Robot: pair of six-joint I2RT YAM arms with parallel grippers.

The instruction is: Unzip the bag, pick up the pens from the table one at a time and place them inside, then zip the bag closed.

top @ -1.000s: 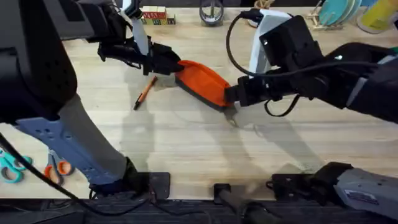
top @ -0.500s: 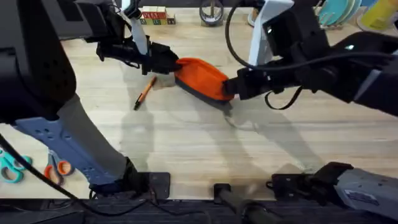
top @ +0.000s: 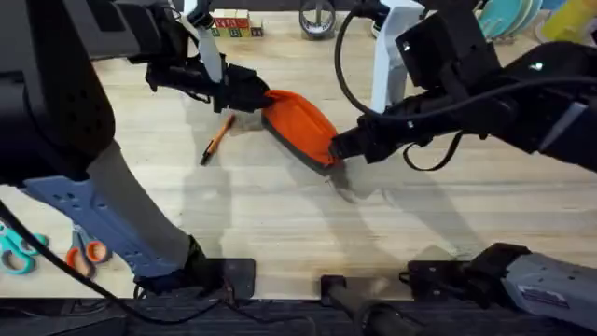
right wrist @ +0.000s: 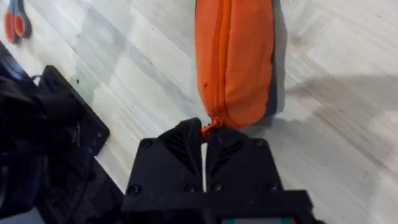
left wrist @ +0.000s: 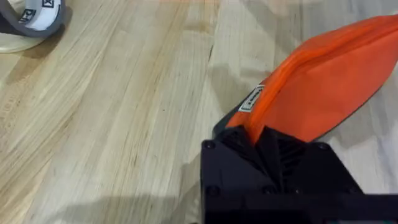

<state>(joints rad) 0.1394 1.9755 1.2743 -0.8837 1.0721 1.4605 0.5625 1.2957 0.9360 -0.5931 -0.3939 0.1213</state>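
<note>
Evidently the left gripper (left wrist: 273, 134) clamps the bag (top: 300, 124) end as an anchor while the right gripper (right wrist: 204, 138), pinched on the pull tab (right wrist: 210, 124), can unzip.

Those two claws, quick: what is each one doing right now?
Left gripper: closed on one end of the bag.
Right gripper: closed on the pull tab at the bag's other end.

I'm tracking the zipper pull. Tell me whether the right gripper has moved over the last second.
Yes. The right gripper, shut on the bag's pull tab, went up-table toward the far edge, then came back nearer the camera, judged against the pen.
</note>
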